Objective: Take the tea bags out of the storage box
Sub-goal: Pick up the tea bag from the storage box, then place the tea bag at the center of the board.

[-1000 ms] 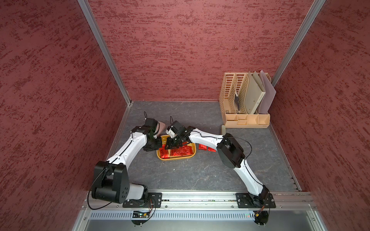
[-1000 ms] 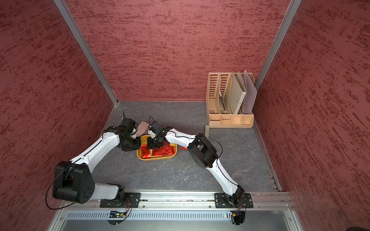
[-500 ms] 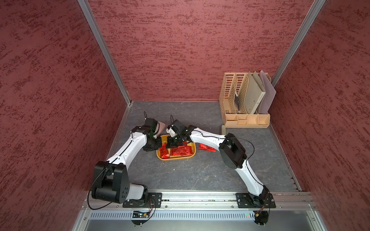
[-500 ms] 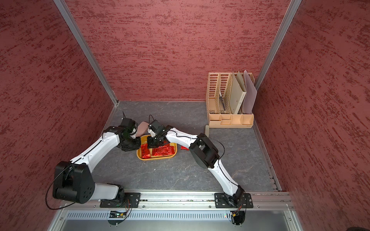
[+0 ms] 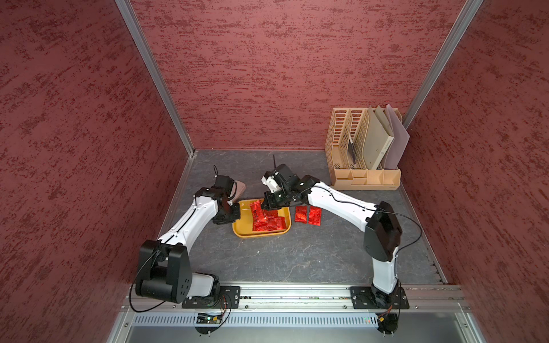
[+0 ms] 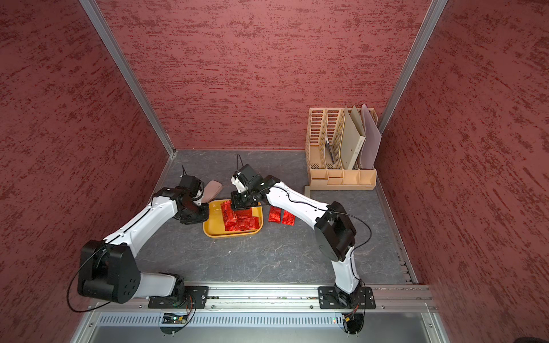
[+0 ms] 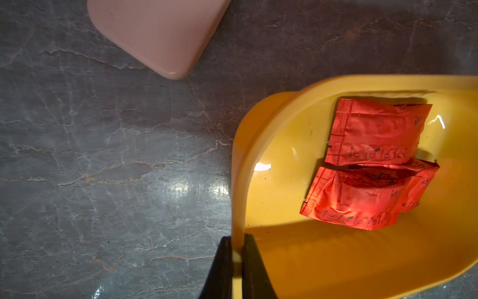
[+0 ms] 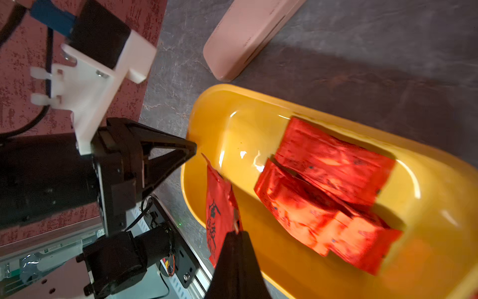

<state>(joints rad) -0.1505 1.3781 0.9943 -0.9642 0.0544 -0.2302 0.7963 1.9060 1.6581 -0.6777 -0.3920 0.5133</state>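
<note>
Tea bags [image 5: 267, 222] mostly lie in the box [image 5: 261, 236]; two sit on the worktop [image 5: 297, 258] beside it. Left fingers [image 7: 222, 266] clamp its rim, likely steadying it; right fingers [image 8: 238, 259] pinch one bag [image 8: 219, 214] upright.

I see shiny red tea bags [image 5: 269, 221] with dark print in my mustard-yellow storage box [image 5: 242, 227], a grey desk [image 5: 297, 255] veined pale, a beige lattice organiser [image 5: 338, 142], and a dusty-pink case [image 7: 155, 33].
</note>
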